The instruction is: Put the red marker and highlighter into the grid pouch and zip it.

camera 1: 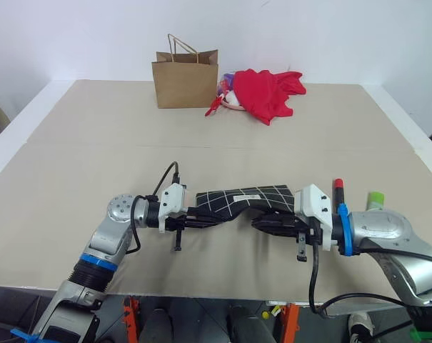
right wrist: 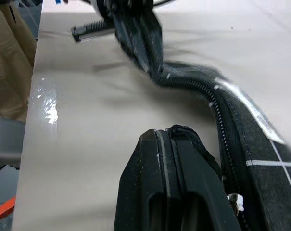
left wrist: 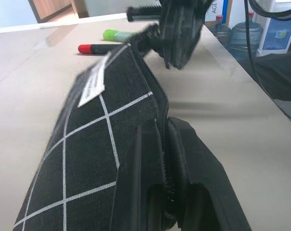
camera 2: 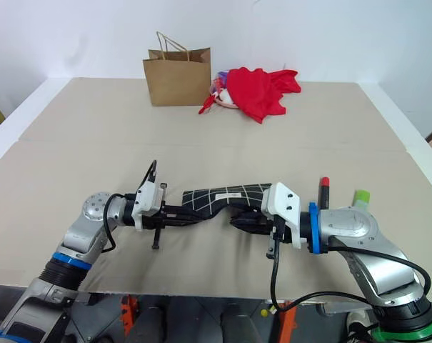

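Black grid pouch (camera 1: 245, 198) is held raised above the desk (camera 1: 73, 157) between both grippers, left (camera 1: 214, 216) and right (camera 1: 267, 223), jaws clenched on its ends; red marker (camera 1: 338, 190) and highlighter (camera 1: 375, 199) lie beyond the right arm.

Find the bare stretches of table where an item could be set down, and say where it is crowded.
Bare: the wide middle of the table between the brown paper bag and the grid pouch. Crowded: near edge, where both grippers hold the pouch beside the red marker and highlighter.

place: lab or test room | signs: plain white walls (camera 1: 73, 36); paper-covered table (camera 1: 94, 128); water jugs (left wrist: 241, 38)
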Tool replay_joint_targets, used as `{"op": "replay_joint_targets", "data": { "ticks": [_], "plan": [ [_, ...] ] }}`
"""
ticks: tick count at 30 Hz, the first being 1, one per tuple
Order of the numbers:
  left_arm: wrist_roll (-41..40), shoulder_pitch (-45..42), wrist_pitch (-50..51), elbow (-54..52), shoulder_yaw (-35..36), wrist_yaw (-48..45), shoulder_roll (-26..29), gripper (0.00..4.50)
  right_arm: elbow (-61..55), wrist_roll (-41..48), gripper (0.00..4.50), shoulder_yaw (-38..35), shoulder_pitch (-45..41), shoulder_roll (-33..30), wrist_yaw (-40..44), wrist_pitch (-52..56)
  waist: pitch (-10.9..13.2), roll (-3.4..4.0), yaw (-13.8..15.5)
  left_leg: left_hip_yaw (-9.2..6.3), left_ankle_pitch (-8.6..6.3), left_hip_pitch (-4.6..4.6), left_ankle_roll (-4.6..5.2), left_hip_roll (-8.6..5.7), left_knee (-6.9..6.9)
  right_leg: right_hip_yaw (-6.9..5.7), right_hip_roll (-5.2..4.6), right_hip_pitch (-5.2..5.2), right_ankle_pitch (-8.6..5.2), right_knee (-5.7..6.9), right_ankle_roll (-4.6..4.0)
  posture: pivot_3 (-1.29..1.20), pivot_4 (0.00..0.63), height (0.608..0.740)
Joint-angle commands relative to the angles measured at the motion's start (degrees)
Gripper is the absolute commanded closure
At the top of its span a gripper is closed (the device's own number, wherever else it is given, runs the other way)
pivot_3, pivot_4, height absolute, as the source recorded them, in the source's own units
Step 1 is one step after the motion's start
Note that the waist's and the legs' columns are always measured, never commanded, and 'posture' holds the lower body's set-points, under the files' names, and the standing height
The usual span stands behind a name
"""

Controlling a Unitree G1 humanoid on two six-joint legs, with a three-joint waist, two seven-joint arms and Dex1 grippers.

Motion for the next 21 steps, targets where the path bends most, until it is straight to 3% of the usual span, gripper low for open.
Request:
{"op": "replay_joint_targets", "data": {
  "ticks": [1, 10, 21],
  "plan": [
    [-0.6, -0.1, -0.1, -2.1, 0.0, -0.3, 0.2, 4.50, 1.0, 0.6, 4.48, -2.0, -0.8, -0.6, 1.1, -1.5, 0.0, 0.00, 0.0, 0.00, 0.00, 0.00, 0.00, 0.00, 0.00, 0.00, 0.00, 0.00, 0.00, 0.00, 0.00, 0.00, 0.150, 0.740],
    [0.4, -1.2, -2.7, -0.5, 0.2, -1.5, 1.2, 4.50, 2.4, 2.1, 4.48, -4.7, 2.2, -4.5, 6.7, -2.5, 0.0, 0.00, 0.0, 0.00, 0.00, 0.00, 0.00, 0.00, -0.01, 0.00, 0.00, 0.00, 0.00, 0.00, 0.00, 0.00, 0.150, 0.740],
    [0.3, -2.0, -4.5, 0.0, 0.6, -1.9, 1.8, 4.50, 0.4, 1.4, 4.48, -2.3, 2.5, -2.9, 6.8, -3.1, 0.0, -0.01, 0.0, 0.00, 0.00, 0.00, 0.00, 0.00, 0.00, 0.00, 0.00, 0.00, 0.00, 0.00, 0.00, 0.00, 0.150, 0.740]
  ]
}}
